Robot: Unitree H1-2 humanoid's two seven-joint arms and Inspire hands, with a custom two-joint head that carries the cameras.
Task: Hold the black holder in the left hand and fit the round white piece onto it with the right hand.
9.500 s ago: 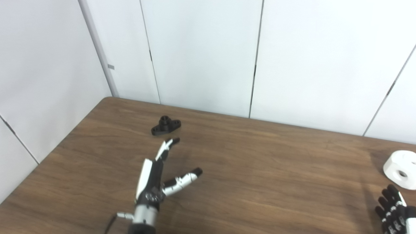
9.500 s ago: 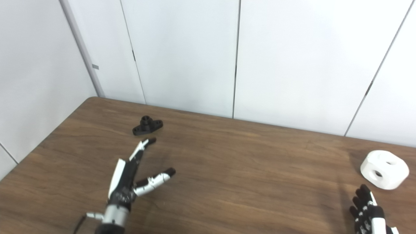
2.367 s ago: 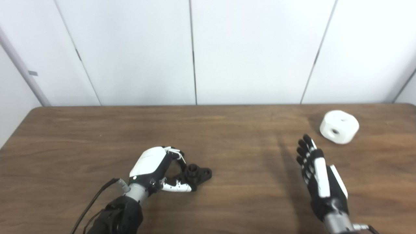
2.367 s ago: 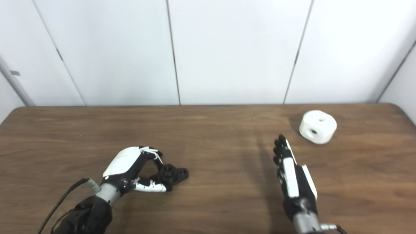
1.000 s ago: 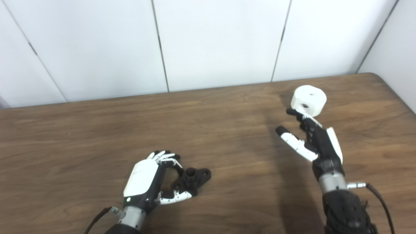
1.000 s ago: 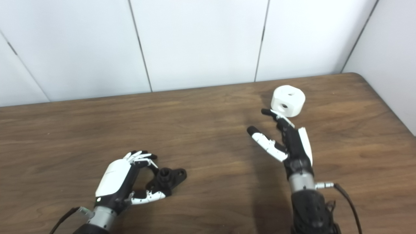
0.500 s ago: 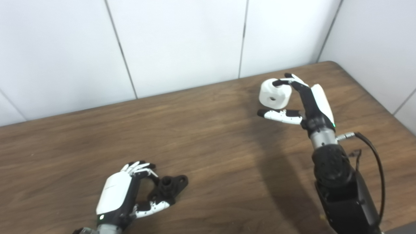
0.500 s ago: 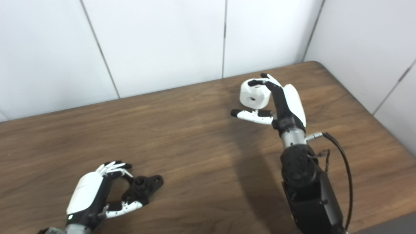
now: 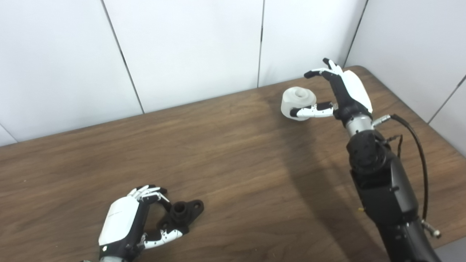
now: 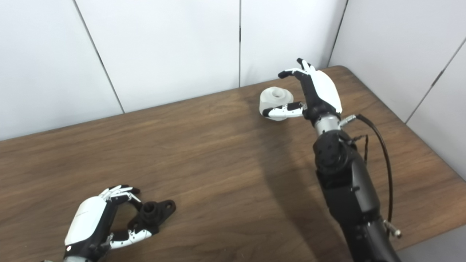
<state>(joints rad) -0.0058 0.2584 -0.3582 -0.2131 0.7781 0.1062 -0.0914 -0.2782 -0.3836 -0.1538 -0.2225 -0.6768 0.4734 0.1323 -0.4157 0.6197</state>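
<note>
Left hand (image 9: 125,222) curls around the black holder (image 9: 181,214) on the worktop (image 9: 233,174) (near edge); right hand (image 9: 336,92) spread beside the white piece (image 9: 297,100), far corner, thumb in front of it.

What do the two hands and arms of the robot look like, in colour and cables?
Both the left hand and the right hand have a glossy white back shell, black palm and white fingers with black tips. The right forearm is black with a silver wrist and a looping black cable.

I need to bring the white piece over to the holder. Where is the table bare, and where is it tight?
Bare wood spans the table between the black holder in the left robot hand and the round white piece by the right robot hand. It is tight only around each of those, and near the table's far right corner.
</note>
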